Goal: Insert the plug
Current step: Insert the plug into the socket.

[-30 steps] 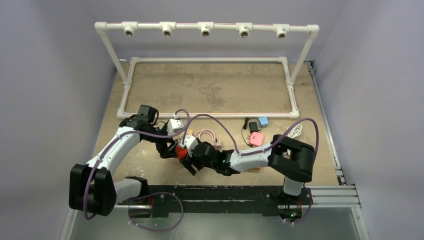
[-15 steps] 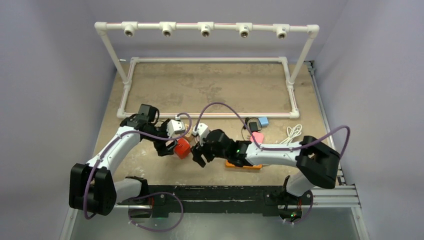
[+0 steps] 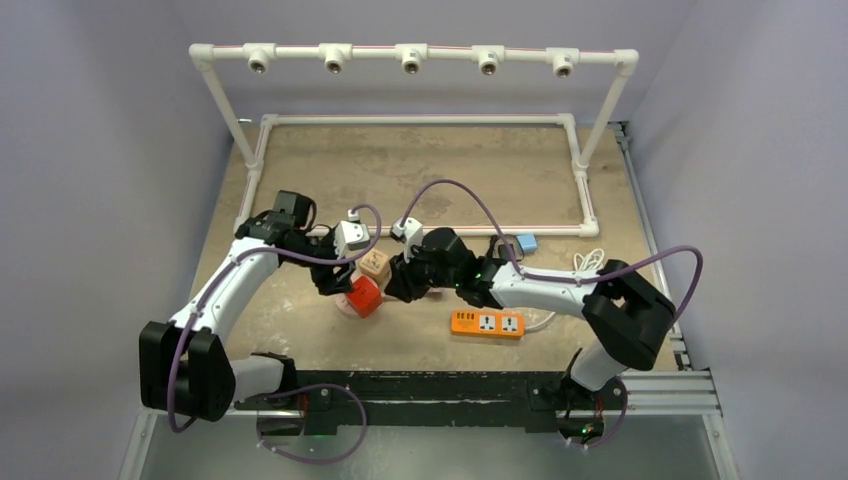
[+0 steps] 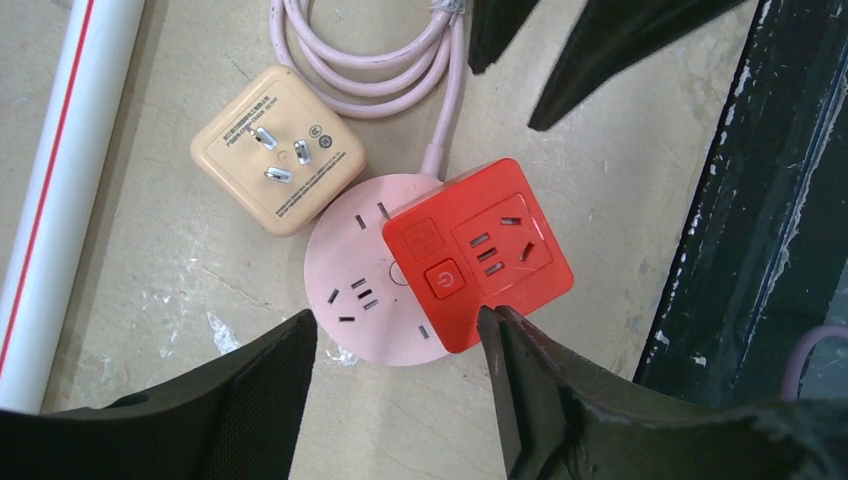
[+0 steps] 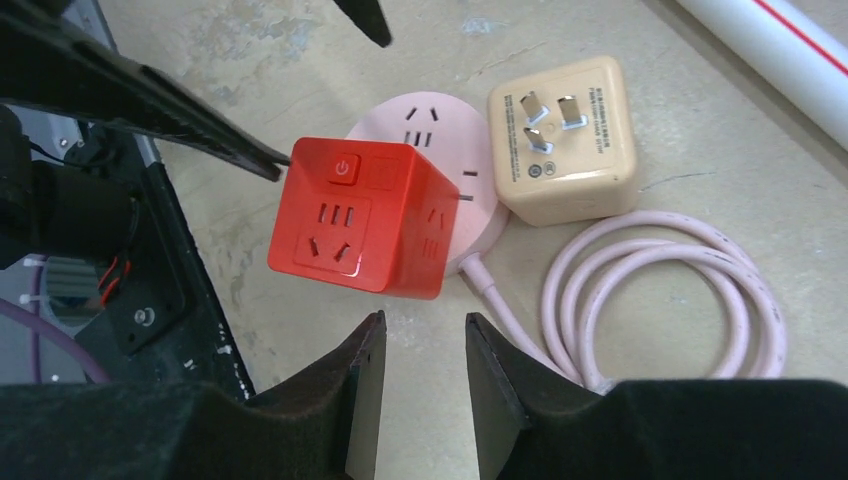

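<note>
Red cube [image 4: 470,255] atop pink socket [image 4: 350,300]; left tool [image 4: 395,320] wide, right tool [image 5: 425,322] narrow, both empty.

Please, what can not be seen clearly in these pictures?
- Both wrist views: whether the red cube is plugged into the pink round socket; the cube's own body covers its underside.
- Left wrist view: the pink cable runs off the top edge.
- Top view: the blue block is too small to identify.
</note>
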